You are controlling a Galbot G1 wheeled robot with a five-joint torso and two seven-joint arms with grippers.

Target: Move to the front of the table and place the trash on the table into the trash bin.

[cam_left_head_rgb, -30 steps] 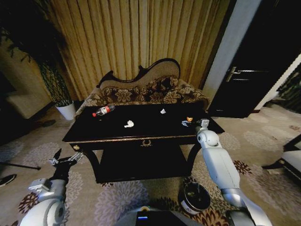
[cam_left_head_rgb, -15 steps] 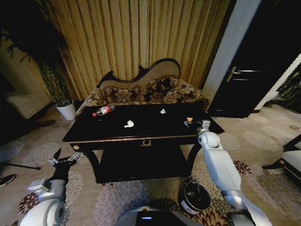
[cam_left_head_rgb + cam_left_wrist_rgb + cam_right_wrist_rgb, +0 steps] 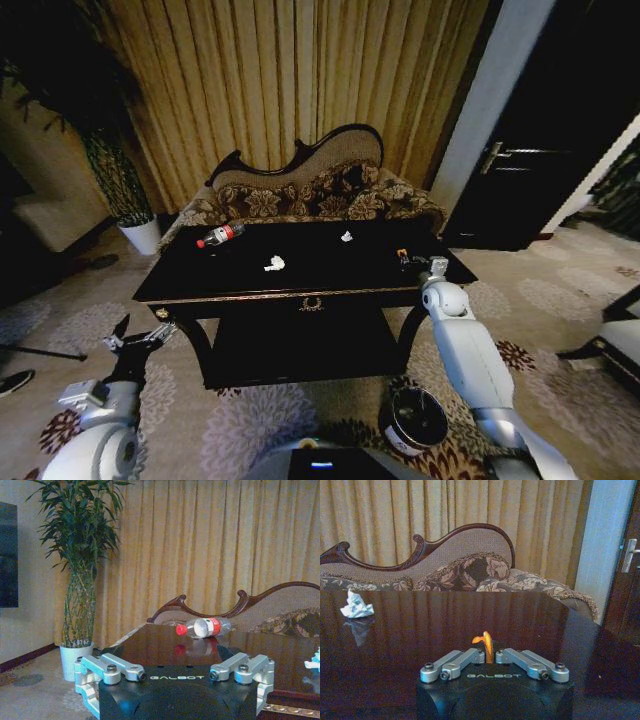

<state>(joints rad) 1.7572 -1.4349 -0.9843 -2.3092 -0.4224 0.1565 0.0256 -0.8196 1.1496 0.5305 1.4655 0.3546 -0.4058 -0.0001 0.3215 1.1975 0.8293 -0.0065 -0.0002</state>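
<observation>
Orange scrap (image 3: 485, 644) — thin, curled, right pincer (image 3: 490, 656) clamping

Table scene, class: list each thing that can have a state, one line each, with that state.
Plastic bottle: lying on its side, red cap on.
Crumpled paper: loose on the table.
Orange scrap: pinched between the right gripper's fingers.
Right gripper: shut on the scrap, over the table.
Left gripper: open, empty, beside the table's end.
Trash bin: upright on the carpet.
Table drawer: closed.
</observation>
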